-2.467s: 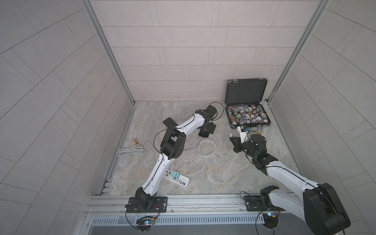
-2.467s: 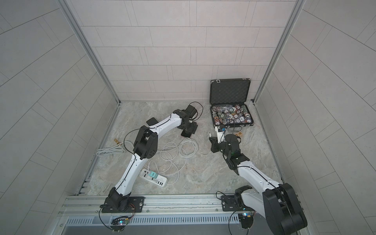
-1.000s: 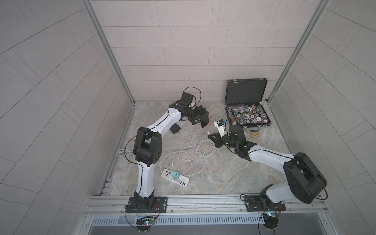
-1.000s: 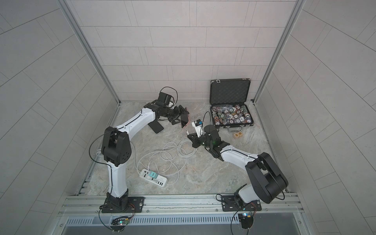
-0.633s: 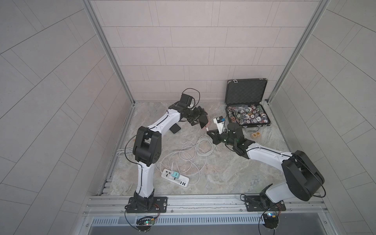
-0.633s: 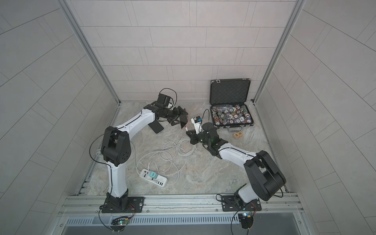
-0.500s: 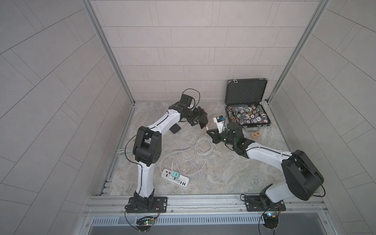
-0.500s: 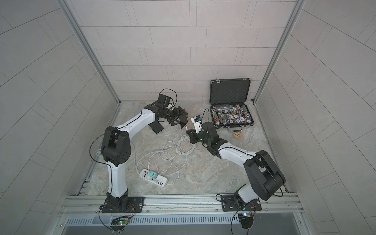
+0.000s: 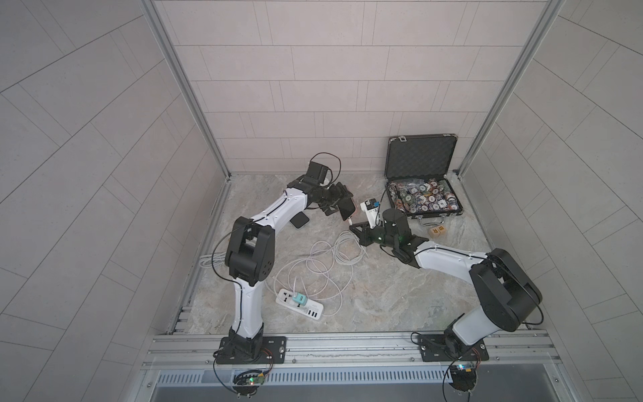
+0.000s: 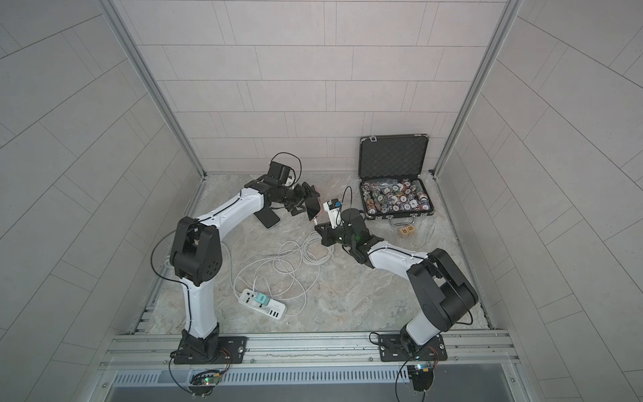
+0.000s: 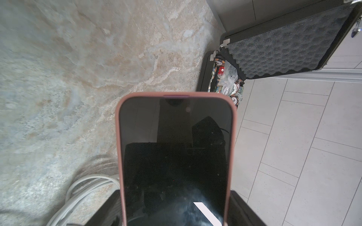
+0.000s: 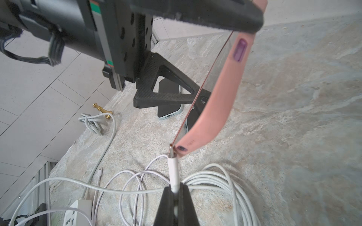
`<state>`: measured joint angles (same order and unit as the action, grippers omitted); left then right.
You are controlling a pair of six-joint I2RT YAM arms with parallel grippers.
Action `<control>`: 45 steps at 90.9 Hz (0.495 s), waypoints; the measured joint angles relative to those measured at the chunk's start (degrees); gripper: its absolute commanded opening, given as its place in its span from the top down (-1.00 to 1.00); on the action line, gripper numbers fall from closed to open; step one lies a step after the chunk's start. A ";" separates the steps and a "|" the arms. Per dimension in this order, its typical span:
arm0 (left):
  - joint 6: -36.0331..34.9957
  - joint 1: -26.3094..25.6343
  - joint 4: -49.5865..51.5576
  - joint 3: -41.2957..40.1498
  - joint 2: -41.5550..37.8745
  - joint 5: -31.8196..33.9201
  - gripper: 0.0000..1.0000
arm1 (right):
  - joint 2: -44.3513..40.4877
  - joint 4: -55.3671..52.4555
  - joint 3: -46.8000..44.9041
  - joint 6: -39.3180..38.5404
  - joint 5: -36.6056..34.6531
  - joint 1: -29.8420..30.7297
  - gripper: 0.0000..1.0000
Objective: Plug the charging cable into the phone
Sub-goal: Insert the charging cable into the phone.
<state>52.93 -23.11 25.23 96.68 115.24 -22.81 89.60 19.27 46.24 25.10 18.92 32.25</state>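
Near the centre of both top views, the left gripper (image 9: pixel 339 203) is clamping the dark-screened phone in a pink case (image 9: pixel 348 210) by its long edges, holding it tilted above the marbled tabletop (image 9: pixel 382 296). The right gripper (image 12: pixel 175 190), fingers pinched together, is gripping the white charging cable plug (image 12: pixel 173 172). The plug's metal tip is sitting just beside the case's bottom port, not inserted. White cable loops (image 9: pixel 323 257) are lying just below centre.

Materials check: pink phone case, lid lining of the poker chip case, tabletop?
Phone case: matte pink with no glare, soft-looking, probably silicone.
Lid lining: dark egg-crate foam, shown by its dimpled surface.
Tabletop: veined grey-beige, either stone or a stone-look laminate; can't tell which.
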 measured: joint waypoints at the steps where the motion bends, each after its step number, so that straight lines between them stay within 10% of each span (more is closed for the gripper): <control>1: -0.04 0.00 -0.04 -0.02 0.00 0.02 -0.19 | 0.00 -0.04 0.02 0.00 0.00 0.00 1.00; 45: -1.86 0.00 -0.50 -1.03 -1.33 1.68 -0.17 | -0.07 -0.42 0.26 1.88 0.79 0.00 1.00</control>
<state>51.07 -23.11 24.73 95.66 113.91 -21.12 89.54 18.85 46.50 26.98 19.70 32.25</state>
